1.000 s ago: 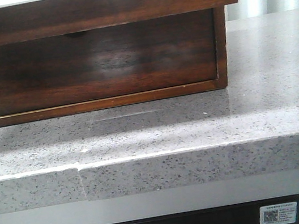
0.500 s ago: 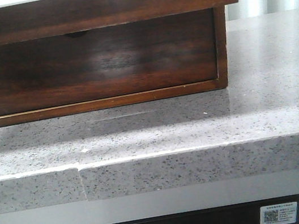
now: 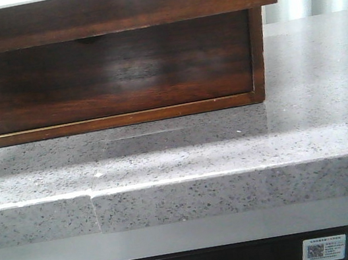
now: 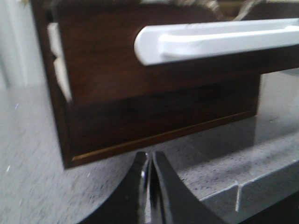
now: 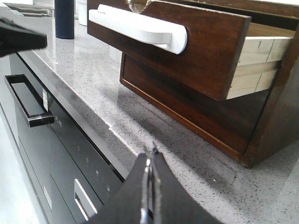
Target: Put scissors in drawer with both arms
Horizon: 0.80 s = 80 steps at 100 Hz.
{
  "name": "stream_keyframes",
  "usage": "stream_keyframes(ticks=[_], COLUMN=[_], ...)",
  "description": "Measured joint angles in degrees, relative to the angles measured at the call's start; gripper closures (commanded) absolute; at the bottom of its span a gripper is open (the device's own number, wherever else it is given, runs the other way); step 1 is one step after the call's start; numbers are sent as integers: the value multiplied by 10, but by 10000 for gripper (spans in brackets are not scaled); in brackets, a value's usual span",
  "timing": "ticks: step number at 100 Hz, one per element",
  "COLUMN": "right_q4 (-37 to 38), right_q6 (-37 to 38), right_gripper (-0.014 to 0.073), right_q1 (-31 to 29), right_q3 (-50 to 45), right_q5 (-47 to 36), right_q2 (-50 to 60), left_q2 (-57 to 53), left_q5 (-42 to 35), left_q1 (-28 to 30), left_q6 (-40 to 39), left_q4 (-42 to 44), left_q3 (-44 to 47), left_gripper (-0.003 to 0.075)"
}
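While the drawer point(image 5: 196, 46) sits pulled out of the wooden box point(image 3: 111, 74), neither arm is touching it. Drawer is the upper one: dark reddish-brown glossy front, long white handle point(image 5: 140, 28) across it, pale raw-wood side wall visible in the right wrist view. In the front view only its lower front edge point(image 3: 107, 8) and a sliver of white at the top of the frame show, overhanging the box body.

Left pincer point(image 4: 149, 163): black fingers pressed together, nothing between them, hovering over the tabletop point(image 4: 37, 154) in front of the box's lower corner. White handle point(image 4: 215, 39) is above and beyond it, well apart.

Right pincer point(image 5: 150, 161): fingers also pressed together, empty, hanging over the front edge of the tabletop point(image 5: 93, 79), apart from the box and below the drawer's level.

Scissors: can't see them in any view. Drawer interior is not visible from these angles, so can't tell whether anything lies inside.

Tabletop point(image 3: 229, 141) is grey speckled stone with a seam in its front edge. Box stands on it, a thin brass-coloured line along its base. Below the stone edge there's a dark appliance front point(image 5: 56, 154) with a black bar handle point(image 5: 25, 100). Far end of the tabletop in the right wrist view: a dark cylindrical container point(image 5: 64, 18). A blurred dark shape at that view's edge, can't tell what it is.
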<state>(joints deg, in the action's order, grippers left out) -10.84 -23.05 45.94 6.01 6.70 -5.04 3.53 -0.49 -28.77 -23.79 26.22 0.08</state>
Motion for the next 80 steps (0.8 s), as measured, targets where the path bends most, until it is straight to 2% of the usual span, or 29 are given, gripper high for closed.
stream_keyframes(ticks=[12, 22, 43, 60, 70, 80], right_q4=[0, 0, 0, 0, 0, 0], right_q6=[0, 0, 0, 0, 0, 0], right_gripper=[662, 663, 665, 665, 665, 665], right_q1=[0, 0, 0, 0, 0, 0], right_q3=[0, 0, 0, 0, -1, -1], right_q5=[1, 1, 2, 3, 3, 4], right_q2=[0, 0, 0, 0, 0, 0], left_q2=[-7, -26, -38, -38, -38, -38], left_q5=[35, 56, 79, 147, 187, 192], left_q1=[22, 56, 173, 262, 274, 277], left_q6=[53, 147, 289, 312, 314, 314], left_q4=[-83, -155, -255, -274, -275, -275], left_q3=[0, 0, 0, 0, 0, 0], left_gripper=[739, 739, 739, 739, 739, 739])
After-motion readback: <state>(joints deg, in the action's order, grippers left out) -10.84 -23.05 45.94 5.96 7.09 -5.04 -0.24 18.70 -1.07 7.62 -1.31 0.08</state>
